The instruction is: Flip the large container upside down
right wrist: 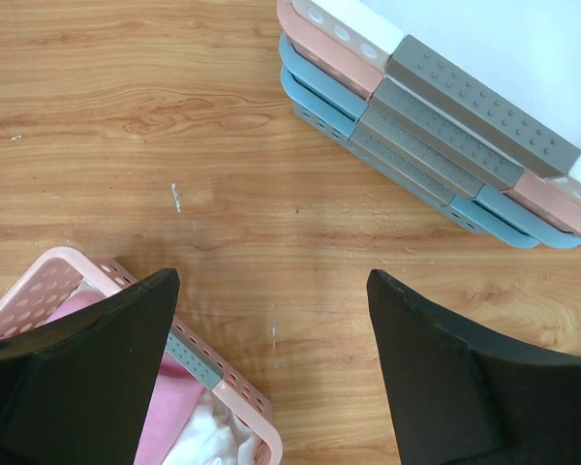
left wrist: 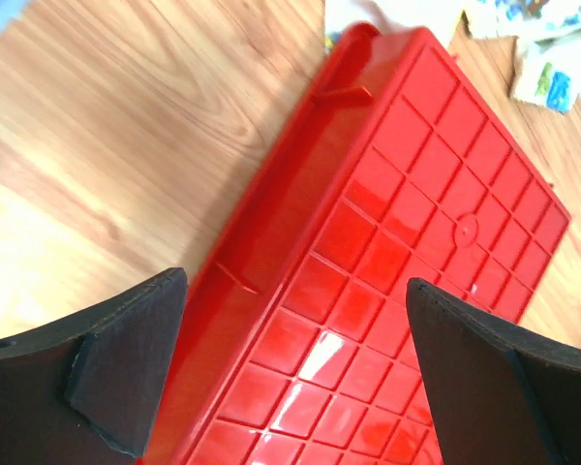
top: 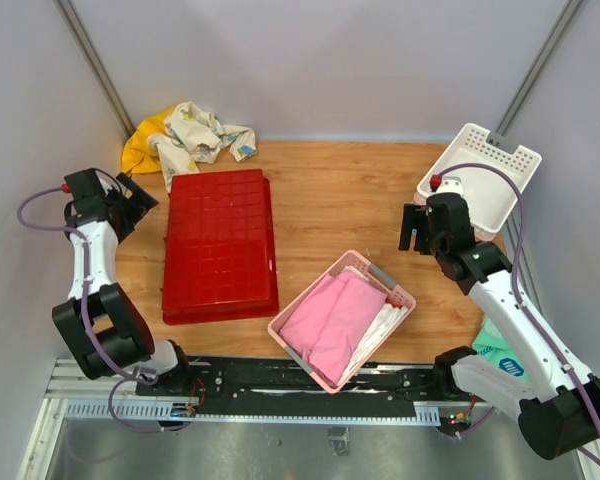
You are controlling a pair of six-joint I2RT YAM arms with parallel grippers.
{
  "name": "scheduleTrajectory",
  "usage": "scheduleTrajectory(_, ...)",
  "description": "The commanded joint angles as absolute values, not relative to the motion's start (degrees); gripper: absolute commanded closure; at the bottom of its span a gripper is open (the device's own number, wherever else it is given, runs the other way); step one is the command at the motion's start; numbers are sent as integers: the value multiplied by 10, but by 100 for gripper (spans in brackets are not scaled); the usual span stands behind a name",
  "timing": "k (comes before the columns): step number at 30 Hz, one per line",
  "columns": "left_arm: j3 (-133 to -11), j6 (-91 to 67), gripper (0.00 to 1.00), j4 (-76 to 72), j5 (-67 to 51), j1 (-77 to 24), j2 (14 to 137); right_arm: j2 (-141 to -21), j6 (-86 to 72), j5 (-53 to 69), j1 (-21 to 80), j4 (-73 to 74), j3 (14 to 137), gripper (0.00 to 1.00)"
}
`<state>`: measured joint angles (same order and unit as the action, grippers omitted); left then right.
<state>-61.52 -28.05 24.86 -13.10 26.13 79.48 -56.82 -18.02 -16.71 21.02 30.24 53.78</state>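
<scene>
On the left half of the wooden surface (top: 340,200), the large container (top: 220,245) lay flat, bottom up, with its square-grid ribbed underside facing the top camera. Its long sides ran away from the arm bases. Its far edge sat just beside a crumpled printed cloth (top: 202,135) in the far left corner, and a yellow cloth (top: 140,152) was bunched next to that.

I noted the left fingers (left wrist: 116,368) spread wide and gripping nothing. In the left wrist view they hung over the container's long left wall and the grid next to it. I could not tell whether they touched the plastic.

I logged the right fingers (right wrist: 87,368) as likewise parted and empty, over bare wood, well apart from the container. Below them was a corner of the pink basket (top: 342,318), which held pink cloth (top: 330,315). Towards the far right stood a nested stack of baskets (top: 480,175), white on top, with pink and blue ones under it in the right wrist view.
</scene>
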Motion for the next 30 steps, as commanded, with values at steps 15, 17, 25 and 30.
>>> scheduleTrajectory(15, -1031, -137, 1, 347, 238, -258, 1076, -532, -212, -138, 218, 308, 526, 20)
scheduleTrajectory(17, -1080, -116, 2, 351, 267, -291, 1136, -522, -214, -140, 218, 315, 523, 20)
scheduleTrajectory(25, -1206, -86, 2, 352, 336, -314, 1284, -508, -218, -149, 218, 335, 525, 20)
scheduleTrajectory(30, -1280, -28, 2, 336, 364, -308, 1348, -515, -218, -144, 218, 336, 529, 20)
